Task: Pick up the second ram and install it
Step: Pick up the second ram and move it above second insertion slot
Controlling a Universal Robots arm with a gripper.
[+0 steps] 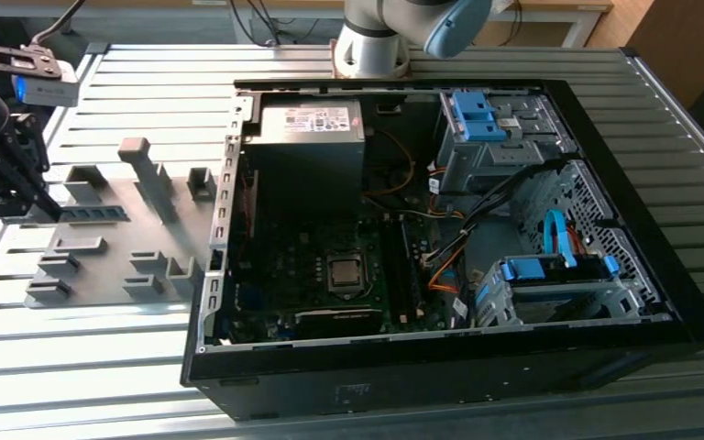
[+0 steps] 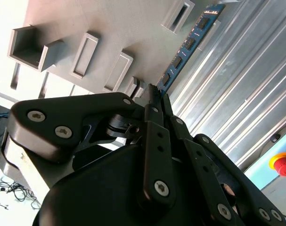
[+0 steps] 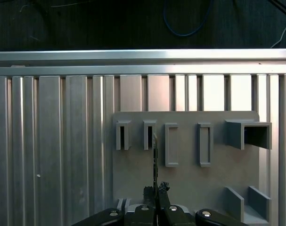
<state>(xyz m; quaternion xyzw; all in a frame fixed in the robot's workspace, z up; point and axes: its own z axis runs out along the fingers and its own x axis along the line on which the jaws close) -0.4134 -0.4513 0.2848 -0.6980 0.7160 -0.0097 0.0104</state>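
Gripper, nearest in the second wrist view: I read both fingers as closed on one end of the ram. The ram's long axis runs sideways from the fingertips, roughly at right angles to the fingers. In the first wrist view the ram appears edge-on, a thin line leaving the gripper over the tray.

Exterior view, left to right:
- Gripper at the far left.
- Ram just beside it, lying level at the tray.
- Case, open, well apart toward the right.

I cannot tell whether the ram sits in a tray slot or just above it.
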